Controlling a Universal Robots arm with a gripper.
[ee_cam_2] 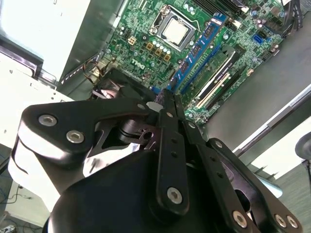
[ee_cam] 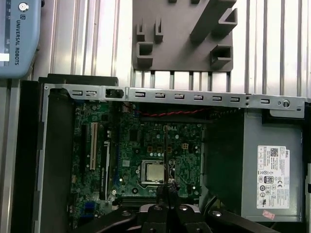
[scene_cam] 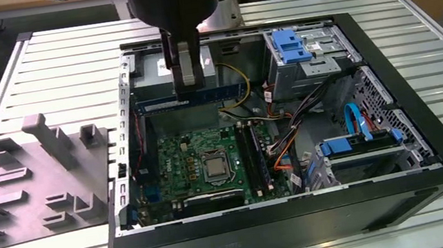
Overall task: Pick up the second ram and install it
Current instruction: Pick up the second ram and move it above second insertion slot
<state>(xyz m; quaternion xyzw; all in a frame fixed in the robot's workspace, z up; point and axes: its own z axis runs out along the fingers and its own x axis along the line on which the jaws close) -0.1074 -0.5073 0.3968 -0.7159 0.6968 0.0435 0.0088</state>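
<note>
A ribbed metal table (scene_cam: 66,68) carries an open black computer case (scene_cam: 263,235). A grey plastic tray (scene_cam: 35,186) lies just beside it, on the exterior view's left.

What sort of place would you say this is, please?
Probably a robotics lab bench: an open desktop computer case on a slotted aluminium table, a grey moulded tray beside it, the gripper holding the second ram.

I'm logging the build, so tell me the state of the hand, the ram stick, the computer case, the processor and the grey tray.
hand, shut on the second ram, above the computer case.
second ram, held level, not yet in a slot.
computer case, lying on its side, open.
processor, bare, no cooler on it.
grey tray, flat on the table beside the computer case.
</note>
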